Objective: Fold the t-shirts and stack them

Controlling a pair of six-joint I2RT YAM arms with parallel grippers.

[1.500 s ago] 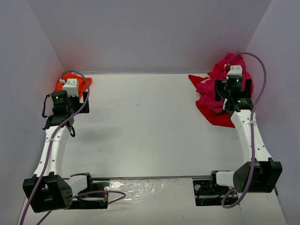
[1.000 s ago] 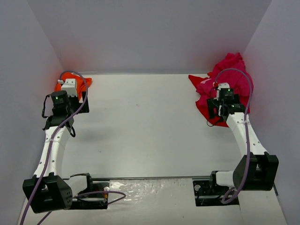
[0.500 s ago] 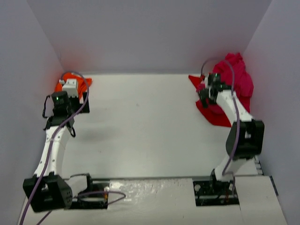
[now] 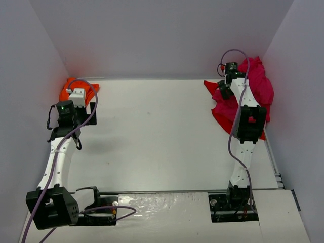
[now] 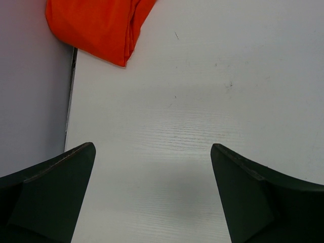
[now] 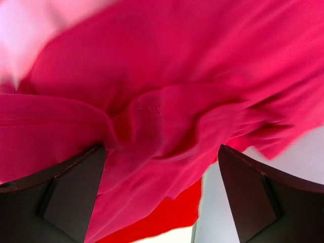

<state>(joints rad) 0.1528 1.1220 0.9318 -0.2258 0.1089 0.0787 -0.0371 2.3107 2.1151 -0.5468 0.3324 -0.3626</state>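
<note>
right arm unfolded and stretched far forward, its elbow swung in from the right wall, right end effector (image 6: 162, 148) shifted from over the middle of the crimson t-shirts (image 4: 255, 86) to the heap's far left side

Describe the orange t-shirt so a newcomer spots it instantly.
Find the far left corner of the table, by the left wall. The orange t-shirt lies there, seemingly folded, just beyond the left pincer. It alone is orange; the crimson heap sits far right.
</note>
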